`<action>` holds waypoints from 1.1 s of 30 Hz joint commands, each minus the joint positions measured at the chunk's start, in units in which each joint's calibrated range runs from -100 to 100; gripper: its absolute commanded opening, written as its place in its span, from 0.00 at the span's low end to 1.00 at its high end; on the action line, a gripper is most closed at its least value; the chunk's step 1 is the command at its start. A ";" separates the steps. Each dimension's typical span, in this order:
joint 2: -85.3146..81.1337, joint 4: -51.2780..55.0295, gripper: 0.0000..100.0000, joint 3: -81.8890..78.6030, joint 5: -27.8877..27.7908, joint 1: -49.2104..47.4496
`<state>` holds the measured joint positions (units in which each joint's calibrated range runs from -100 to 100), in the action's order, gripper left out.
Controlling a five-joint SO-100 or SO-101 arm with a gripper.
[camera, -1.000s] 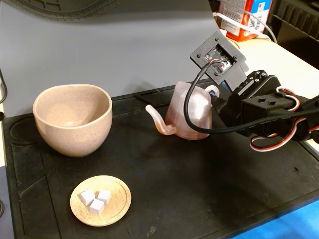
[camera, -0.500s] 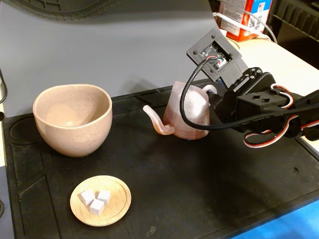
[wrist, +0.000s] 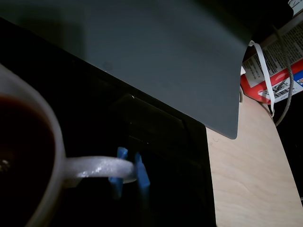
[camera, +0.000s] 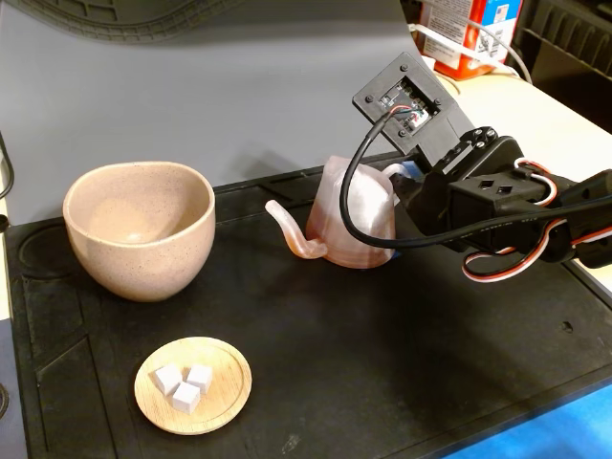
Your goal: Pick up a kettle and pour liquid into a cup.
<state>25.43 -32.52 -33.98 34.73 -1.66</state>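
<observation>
The pink translucent kettle [camera: 352, 218] stands tilted on the black mat, its thin spout [camera: 287, 228] pointing left toward the cup [camera: 139, 234], a large speckled beige bowl about a hand's width away. My gripper [camera: 405, 180] reaches in from the right and is shut on the kettle's loop handle. In the wrist view the blue fingertips [wrist: 141, 173] pinch the pale handle [wrist: 97, 167], with my gripper [wrist: 130, 169] closed around it. Dark reddish liquid [wrist: 21, 156] shows inside the kettle's rim [wrist: 53, 142]. The cup's inside looks dry and bare.
A small wooden saucer [camera: 226, 395] with three white cubes [camera: 184, 384] lies at the front left of the black mat [camera: 382, 363]. A red and white container [camera: 464, 38] stands on the beige tabletop at the back right. A grey backdrop rises behind the mat.
The arm and the kettle in its grip have shifted a little to the left, toward the cup. Cup and saucer have not moved.
</observation>
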 commanded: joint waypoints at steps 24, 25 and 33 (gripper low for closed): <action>-15.27 8.61 0.01 4.49 2.82 -1.87; -15.27 12.84 0.01 7.21 2.82 -2.64; -14.59 19.33 0.01 14.47 2.40 -5.30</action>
<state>14.55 -13.26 -24.05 37.24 -6.95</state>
